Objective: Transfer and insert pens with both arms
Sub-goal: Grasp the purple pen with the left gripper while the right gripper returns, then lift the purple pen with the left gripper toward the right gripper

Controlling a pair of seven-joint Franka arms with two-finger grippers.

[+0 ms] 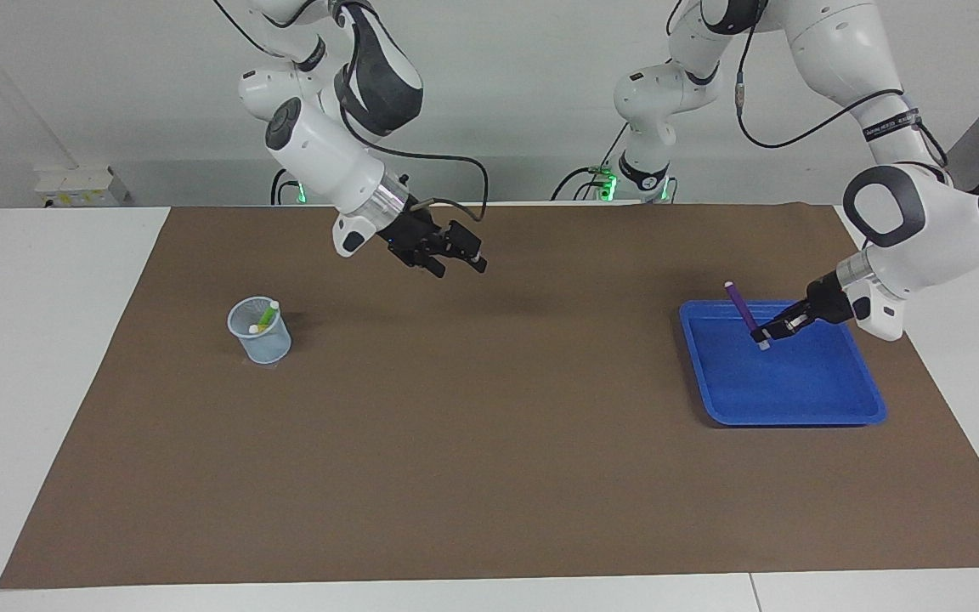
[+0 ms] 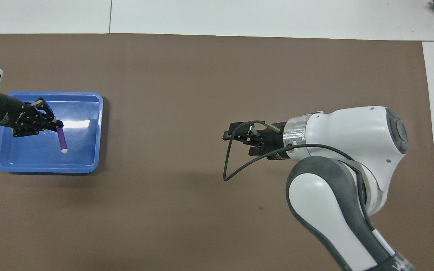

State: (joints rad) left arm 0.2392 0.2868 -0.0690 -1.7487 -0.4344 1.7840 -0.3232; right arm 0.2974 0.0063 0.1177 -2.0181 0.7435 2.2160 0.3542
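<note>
Purple pen [image 1: 743,310], last of three, hangs tilted over the blue tray [image 1: 872,399], pinched near its pale end by the left gripper [image 1: 766,335]; handover step, apparently: the empty, spread right gripper [image 1: 466,253] over mid-table must meet it, then insert into the cup [image 1: 260,333].

The cup [image 2: 339,160] is almost wholly hidden beneath the right arm in the overhead view.

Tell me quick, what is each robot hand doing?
Left gripper: shut on the purple pen, lifted over the blue tray.
Right gripper: open, holding nothing, up over the brown mat.
</note>
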